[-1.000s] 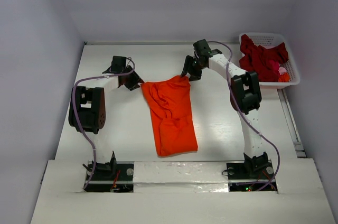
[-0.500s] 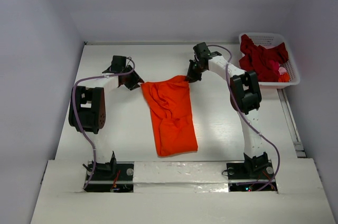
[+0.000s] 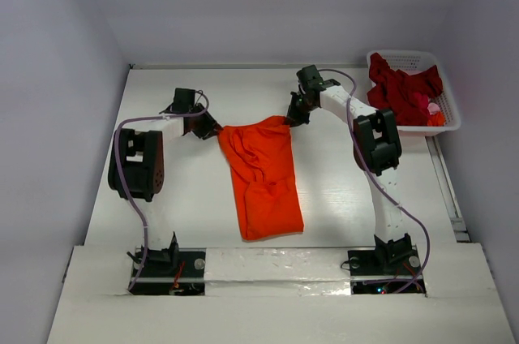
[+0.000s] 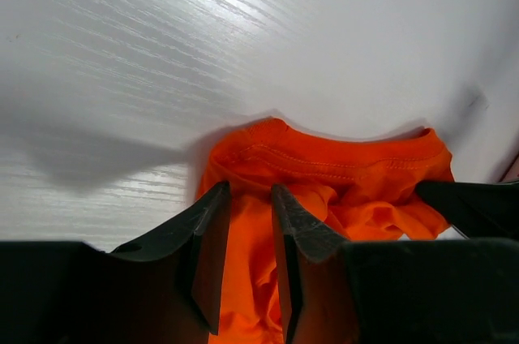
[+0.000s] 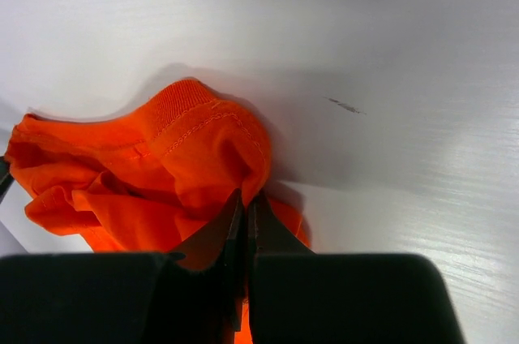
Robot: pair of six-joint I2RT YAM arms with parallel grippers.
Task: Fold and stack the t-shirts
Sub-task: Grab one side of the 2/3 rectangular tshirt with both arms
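Right gripper (image 5: 246, 212): you have it clenched on the far right corner of the orange t-shirt (image 3: 263, 178). The stitched hem bunches up just beyond the tips.
Left gripper (image 4: 249, 190): your fingers (image 4: 209, 238) stand a narrow gap apart at the far left corner, with a fold of orange cloth between them. You cannot tell from here whether they pinch it.
Orange t-shirt: it lies on the table (image 3: 186, 206) between your two arms, running lengthwise from far to near. The far edge spans from one gripper to the other, and the near hem stops short of the table's near edge.
Open room: you have bare table left of the shirt, right of it up to the right arm, and beyond both grippers to the far wall.
Dark red t-shirts (image 3: 401, 88): these are heaped in the white basket (image 3: 405, 55) at the far right corner, well apart from the orange one.
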